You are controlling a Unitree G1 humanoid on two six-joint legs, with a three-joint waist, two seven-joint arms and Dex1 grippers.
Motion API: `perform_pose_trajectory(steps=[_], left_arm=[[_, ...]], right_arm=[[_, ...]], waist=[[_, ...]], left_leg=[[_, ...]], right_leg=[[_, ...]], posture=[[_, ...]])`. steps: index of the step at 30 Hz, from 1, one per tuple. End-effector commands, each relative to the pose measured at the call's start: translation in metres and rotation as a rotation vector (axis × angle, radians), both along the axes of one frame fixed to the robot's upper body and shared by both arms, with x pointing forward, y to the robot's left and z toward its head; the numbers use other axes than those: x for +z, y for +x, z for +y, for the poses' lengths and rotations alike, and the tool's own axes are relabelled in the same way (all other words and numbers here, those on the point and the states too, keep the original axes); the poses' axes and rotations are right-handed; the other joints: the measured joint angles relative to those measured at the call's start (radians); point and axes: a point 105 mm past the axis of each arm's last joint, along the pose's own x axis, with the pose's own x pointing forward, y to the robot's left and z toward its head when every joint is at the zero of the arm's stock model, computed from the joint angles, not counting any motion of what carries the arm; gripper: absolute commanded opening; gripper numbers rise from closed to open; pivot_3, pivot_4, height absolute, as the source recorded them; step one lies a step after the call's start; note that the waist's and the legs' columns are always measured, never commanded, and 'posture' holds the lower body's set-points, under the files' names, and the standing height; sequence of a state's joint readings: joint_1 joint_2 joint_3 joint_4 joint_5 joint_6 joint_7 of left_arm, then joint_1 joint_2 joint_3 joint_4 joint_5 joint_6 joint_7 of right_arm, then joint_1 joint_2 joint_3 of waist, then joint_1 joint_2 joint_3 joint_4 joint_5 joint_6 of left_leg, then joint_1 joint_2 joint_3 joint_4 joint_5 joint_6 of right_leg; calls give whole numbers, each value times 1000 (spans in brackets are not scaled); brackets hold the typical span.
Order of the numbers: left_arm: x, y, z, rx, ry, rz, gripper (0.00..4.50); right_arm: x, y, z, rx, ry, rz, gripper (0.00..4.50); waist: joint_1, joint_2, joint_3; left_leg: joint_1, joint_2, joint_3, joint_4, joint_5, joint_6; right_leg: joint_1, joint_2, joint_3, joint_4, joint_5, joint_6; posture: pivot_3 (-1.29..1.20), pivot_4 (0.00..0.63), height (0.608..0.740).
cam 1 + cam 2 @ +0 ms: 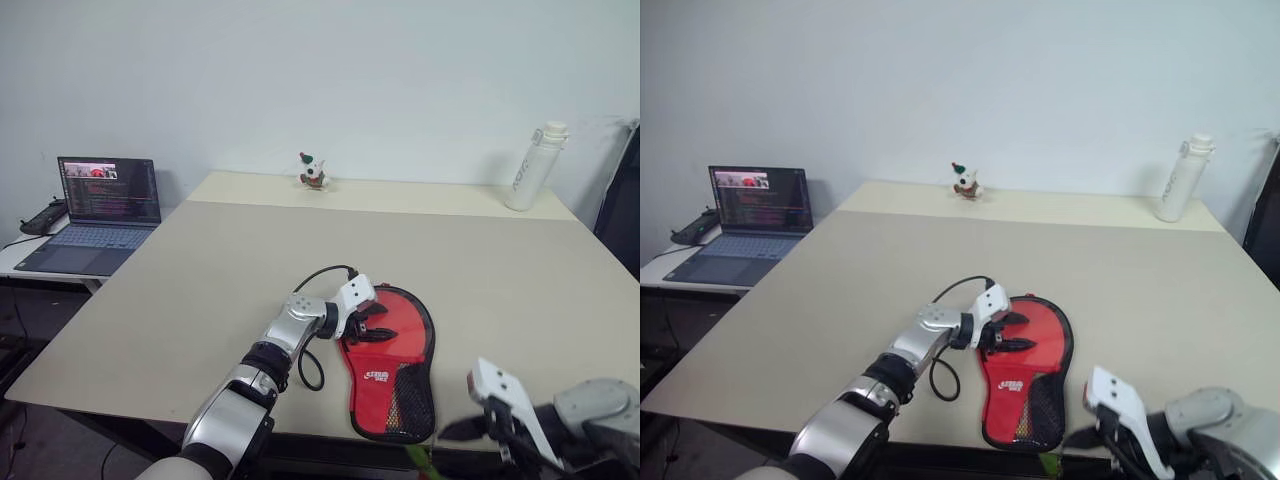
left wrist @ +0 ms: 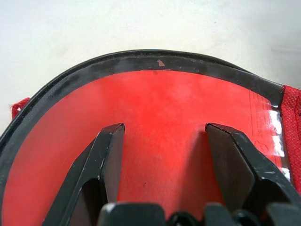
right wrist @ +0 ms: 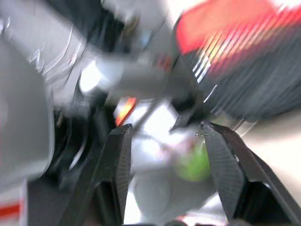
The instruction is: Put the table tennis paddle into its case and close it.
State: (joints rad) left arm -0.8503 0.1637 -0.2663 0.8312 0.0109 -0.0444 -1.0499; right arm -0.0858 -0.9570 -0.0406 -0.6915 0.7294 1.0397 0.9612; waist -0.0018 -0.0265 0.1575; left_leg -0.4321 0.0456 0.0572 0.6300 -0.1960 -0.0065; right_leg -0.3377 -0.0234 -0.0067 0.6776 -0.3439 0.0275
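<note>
- The case (image 1: 390, 365) lies flat near the front edge of the table (image 1: 200, 290), red side up, with the white logo and black mesh pocket toward the narrow end nearest the robot.
- The left gripper (image 1: 372, 322) sits on the round end of the case, reaching in from the case's left side. Its two black fingers (image 2: 106, 165) are spread apart over the red surface and not clamped on anything. From the wrist camera the red face fills the space between them, with a black rim curving around it.
- Can't honestly tell whether that red face is the paddle's rubber or just the case's side, so I'm not pointing at a paddle.
- The right gripper (image 1: 470, 428) hangs off the front edge of the table, just to the right of the case's narrow end and clear of it. Its fingers (image 3: 117, 169) stand apart with nothing pinched between them; that wrist view is very smeared, with a green blob showing in the gap.
- Far behind the case, a little figurine (image 1: 313, 172) stands at the back of the table.
- A white bottle (image 1: 534, 166) stands upright, back and right of the case.
- An open laptop (image 1: 95, 213) sits on a side desk, well off to the case's left.
</note>
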Motion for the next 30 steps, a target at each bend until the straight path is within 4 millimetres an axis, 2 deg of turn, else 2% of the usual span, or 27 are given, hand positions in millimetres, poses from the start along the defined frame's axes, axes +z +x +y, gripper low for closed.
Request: perform_pose_trajectory(steps=[1, 4, 9, 11, 16, 21, 25, 27, 30], left_arm=[[9, -9, 18, -5, -45, -3, 2980], [38, -19, 41, 13, -130, -64, 2980], [75, -34, 95, 151, -195, -141, 2980], [81, -39, 115, 231, -208, -145, 2980], [82, -58, 146, 391, -237, -137, 2980], [79, -71, 148, 483, -255, -141, 2980], [82, -68, 145, 504, -256, -162, 2980], [85, -60, 141, 499, -253, -172, 2980], [85, -56, 145, 495, -247, -174, 2980]], right_arm=[[25, 48, -8, -122, 69, -222, 2392], [41, 82, -9, -173, 158, -362, 2392], [36, 114, -16, -161, 181, -365, 2392], [34, 128, -19, -164, 177, -394, 2392], [34, 156, -28, -171, 181, -440, 2392], [32, 175, -50, -201, 139, -458, 2392], [34, 187, -76, -273, 85, -470, 2392], [38, 191, -86, -292, 58, -483, 2392], [42, 190, -88, -291, 54, -500, 2392]], waist=[[-7, 0, 1], [-23, 1, 4], [-25, 4, 9], [-25, 4, 9], [-25, 4, 10], [-18, 4, 11], [-15, 4, 11], [-15, 4, 11], [-14, 5, 12]], left_leg=[[0, 0, 0, 0, 0, 0], [0, 1, 1, -1, 1, -1], [-1, 2, 0, -2, 4, -7], [-1, 2, 0, -2, 3, -5], [-1, 1, 0, -2, 2, -4], [-1, 1, -1, -2, 2, -4], [-1, 1, 0, -2, 2, -4], [-1, 1, 0, -2, 2, -4], [-1, 1, 0, -2, 2, -4]], right_leg=[[0, 0, 0, 0, 0, 0], [-2, -1, 1, 2, -1, -2], [-5, -1, 1, 3, -2, -4], [-4, -2, 1, 3, -2, -4], [-4, -3, 1, 3, -2, -4], [-4, -5, -1, 3, -2, -4], [-4, -5, 0, 3, -2, -5], [-4, -5, 0, 3, -2, -5], [-4, -5, 0, 3, -2, -5]], posture=[[0, 150, 740], [0, 150, 740], [0, 150, 740], [0, 150, 740], [0, 150, 740], [0, 150, 740], [0, 150, 740], [0, 150, 740], [0, 150, 740]])
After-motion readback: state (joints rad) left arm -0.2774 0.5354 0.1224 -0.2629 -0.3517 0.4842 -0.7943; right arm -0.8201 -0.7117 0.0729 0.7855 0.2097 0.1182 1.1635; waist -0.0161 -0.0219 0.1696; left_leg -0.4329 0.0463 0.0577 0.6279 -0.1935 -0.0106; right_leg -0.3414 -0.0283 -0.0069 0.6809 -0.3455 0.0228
